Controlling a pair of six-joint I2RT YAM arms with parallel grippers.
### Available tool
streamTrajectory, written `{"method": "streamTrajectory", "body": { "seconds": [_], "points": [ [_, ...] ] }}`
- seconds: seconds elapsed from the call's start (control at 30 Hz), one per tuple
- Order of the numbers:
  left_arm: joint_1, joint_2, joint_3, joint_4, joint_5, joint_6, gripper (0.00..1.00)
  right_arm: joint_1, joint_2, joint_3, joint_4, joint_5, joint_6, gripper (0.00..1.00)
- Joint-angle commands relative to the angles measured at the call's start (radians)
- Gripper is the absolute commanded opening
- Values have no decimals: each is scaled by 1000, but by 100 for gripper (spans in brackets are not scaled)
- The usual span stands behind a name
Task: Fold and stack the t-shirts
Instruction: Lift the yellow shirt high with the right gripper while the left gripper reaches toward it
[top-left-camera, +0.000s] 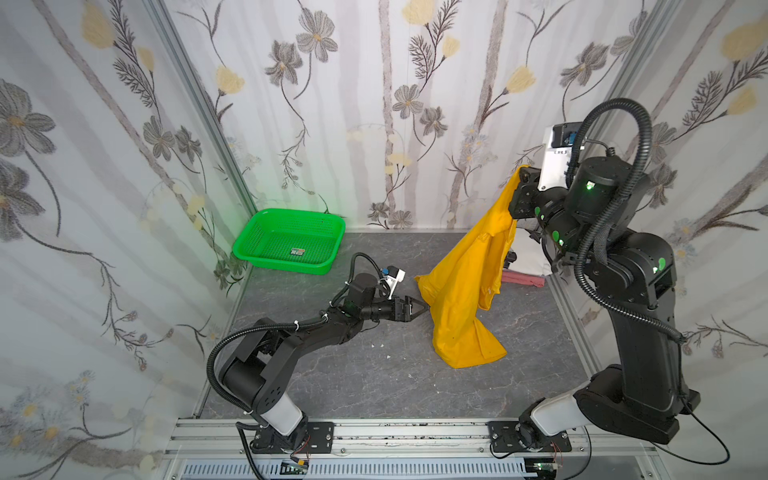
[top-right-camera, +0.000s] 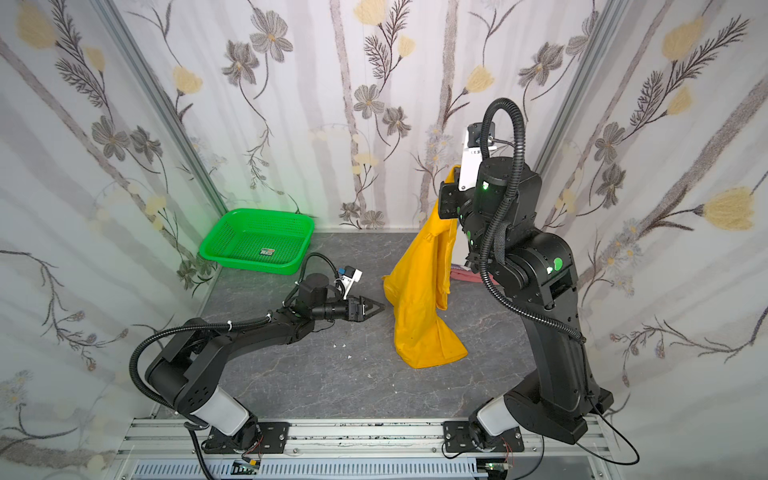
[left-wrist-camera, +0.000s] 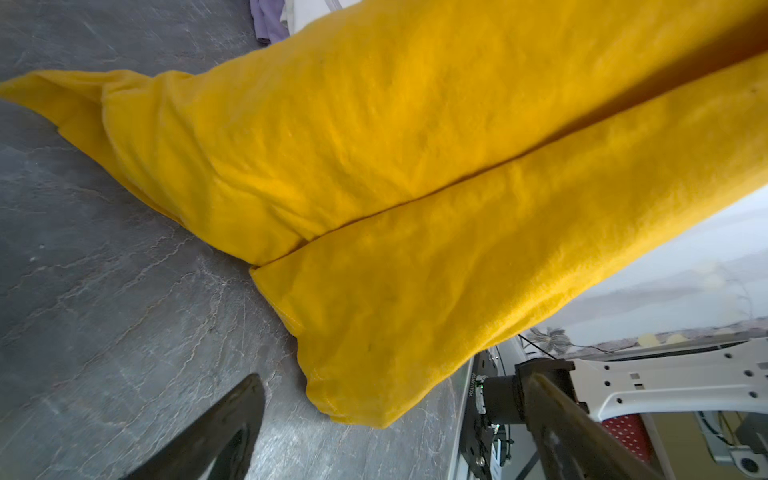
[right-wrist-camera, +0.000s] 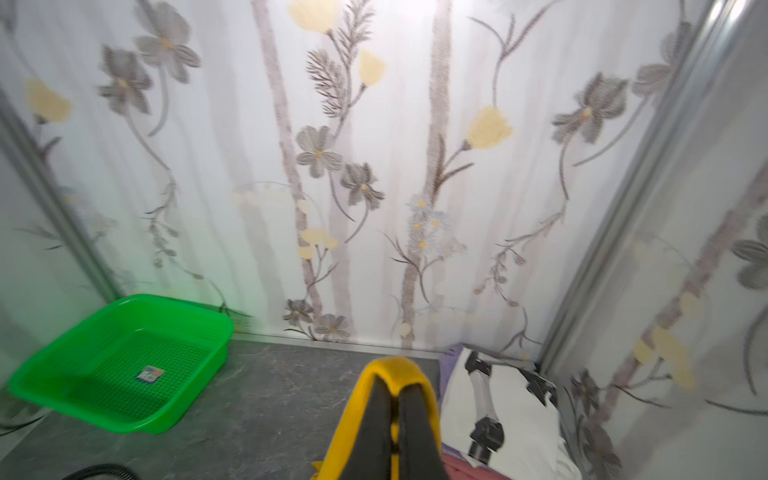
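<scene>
A mustard-yellow t-shirt (top-left-camera: 461, 299) (top-right-camera: 419, 299) hangs from my right gripper (top-left-camera: 523, 176) (top-right-camera: 453, 178), which is raised high at the back right and shut on the shirt's top edge. In the right wrist view the yellow cloth (right-wrist-camera: 395, 368) wraps over the closed fingertips. The shirt's lower part rests bunched on the table. My left gripper (top-left-camera: 419, 309) (top-right-camera: 376, 308) is low and open, its tips close to the shirt's left edge (left-wrist-camera: 374, 166) with nothing clasped. A white printed shirt (right-wrist-camera: 511, 415), a lavender one (right-wrist-camera: 451, 365) and a pink one (top-left-camera: 523, 279) lie piled at the back right.
A green perforated basket (top-left-camera: 291, 216) (top-right-camera: 257, 214) (right-wrist-camera: 124, 299) stands at the back left, holding only a small label. Floral curtain walls enclose three sides. The dark marble tabletop (top-left-camera: 374, 374) ends at a metal rail in front, where both arm bases are mounted.
</scene>
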Motion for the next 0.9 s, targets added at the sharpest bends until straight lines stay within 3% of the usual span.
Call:
{"method": "streamTrajectory", "body": {
  "seconds": [0.0, 0.13, 0.2, 0.3, 0.37, 0.43, 0.63, 0.77, 0.87],
  "points": [
    [-28, 52, 57, -68, -97, 82, 99, -48, -88, -112, 94, 217, 39, 0],
    [-32, 94, 71, -26, -98, 42, 100, -168, -235, -309, 169, 231, 87, 0],
    [-31, 79, 73, -33, -123, 41, 100, -211, -292, -391, 249, 77, 61, 0],
    [-13, 3, 112, -171, -247, 22, 100, -199, -258, -366, 285, -262, 17, 0],
    [25, -71, 165, -352, -386, -28, 100, -145, -185, -309, 300, -436, 17, 0],
    [93, -149, 194, -500, -487, -95, 100, -65, -77, -214, 311, -531, 15, 0],
    [361, -426, 142, -695, -525, -168, 100, 174, 360, 358, 359, -657, 34, 0],
    [404, -499, 186, -850, -599, -68, 100, 214, 323, 292, 653, -707, 129, 0],
    [404, -519, 179, -850, -589, -53, 100, 223, 250, 249, 735, -638, 124, 0]
  ]
}}
